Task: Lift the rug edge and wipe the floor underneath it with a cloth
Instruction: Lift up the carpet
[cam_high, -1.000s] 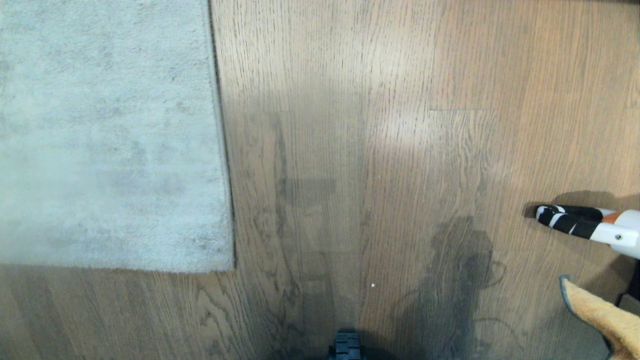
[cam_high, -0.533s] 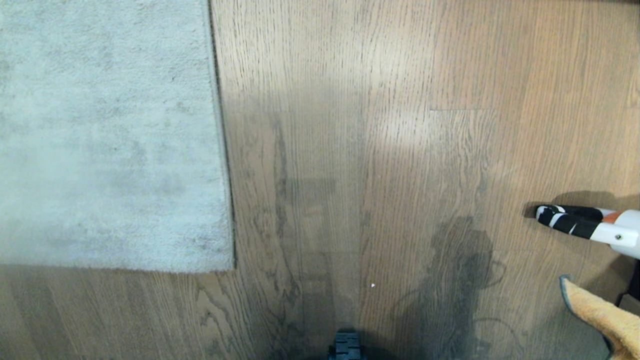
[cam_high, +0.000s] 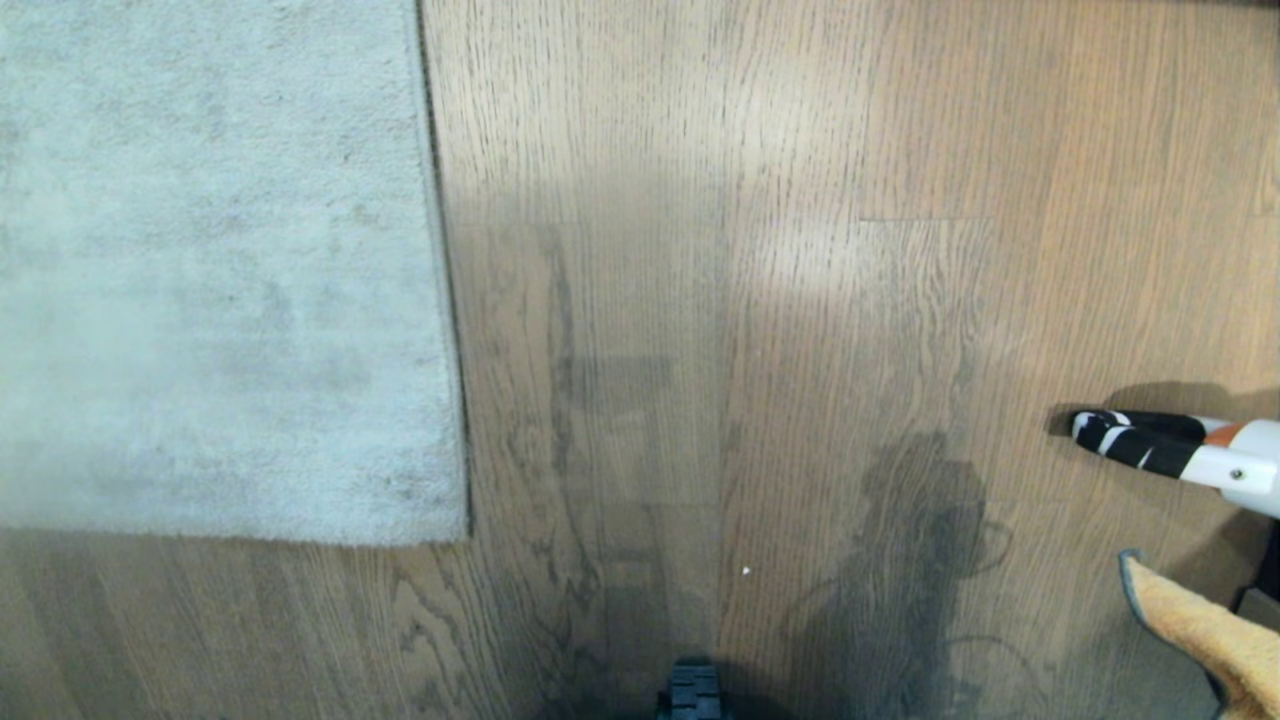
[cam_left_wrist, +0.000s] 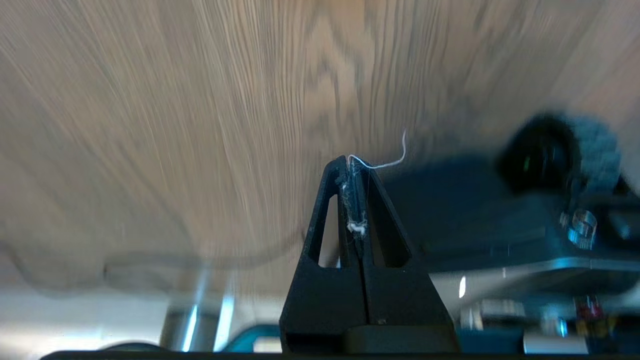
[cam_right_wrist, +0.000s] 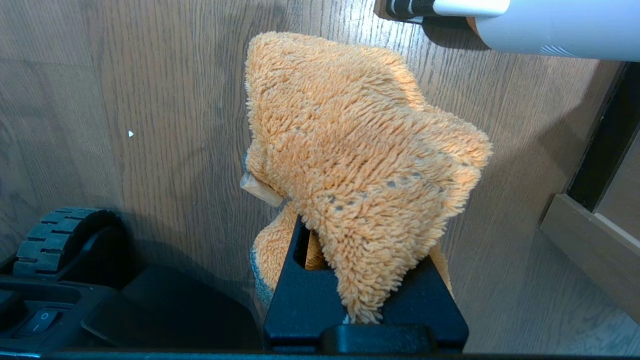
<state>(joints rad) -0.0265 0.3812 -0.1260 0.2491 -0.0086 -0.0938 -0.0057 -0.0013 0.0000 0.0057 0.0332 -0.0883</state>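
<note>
The pale grey rug (cam_high: 220, 270) lies flat at the upper left of the head view, its corner on the brown plank floor (cam_high: 700, 300). Neither gripper touches it. My right gripper (cam_right_wrist: 357, 210) is shut on the fuzzy orange cloth (cam_right_wrist: 360, 150), which bunches over the fingers and hides their tips. A corner of that cloth (cam_high: 1210, 630) shows at the head view's lower right. My left gripper (cam_left_wrist: 352, 167) is shut and empty, apart from white lint and a thread stuck at its tips. It hangs over bare, blurred floor (cam_left_wrist: 200, 100) and is outside the head view.
A white tool with a black-and-white striped tip (cam_high: 1150, 445) lies on the floor at the right, just beyond the cloth (cam_right_wrist: 550, 25). The robot's base wheel (cam_high: 692, 695) sits at the bottom centre. A wooden furniture edge (cam_right_wrist: 590, 245) stands to the right.
</note>
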